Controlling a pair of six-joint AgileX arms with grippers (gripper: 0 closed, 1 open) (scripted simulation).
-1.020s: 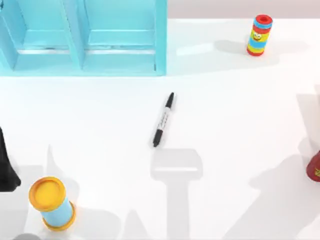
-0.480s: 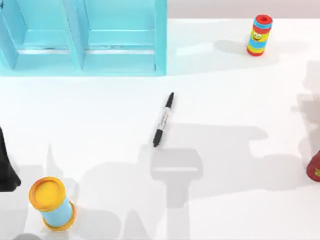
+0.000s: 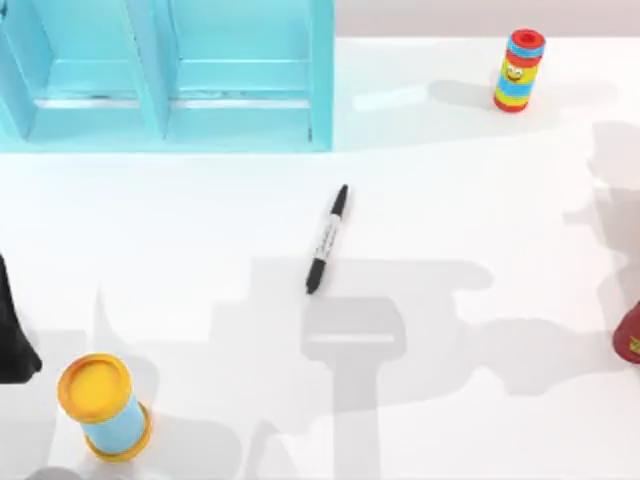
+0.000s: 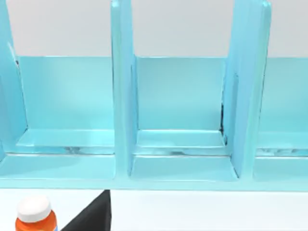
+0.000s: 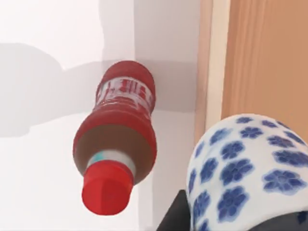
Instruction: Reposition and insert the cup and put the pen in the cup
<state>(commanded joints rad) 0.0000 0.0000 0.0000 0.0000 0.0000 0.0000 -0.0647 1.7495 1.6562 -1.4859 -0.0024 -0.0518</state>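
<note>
The pen (image 3: 327,239) is lying flat mid-table, its long axis running from near-left to far-right. The cup (image 5: 245,168), cut off at the frame edge, is sitting against the right arm's dark gripper parts beside a red bottle (image 5: 117,132); I cannot tell either gripper's jaw state.

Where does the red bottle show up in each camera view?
Top view: red bottle at the table's right edge, partly cut off.
Right wrist view: on the table near its edge, past the cup.
Left wrist view: faces the blue shelf, the landmark shared with the top view's upper left.
</note>
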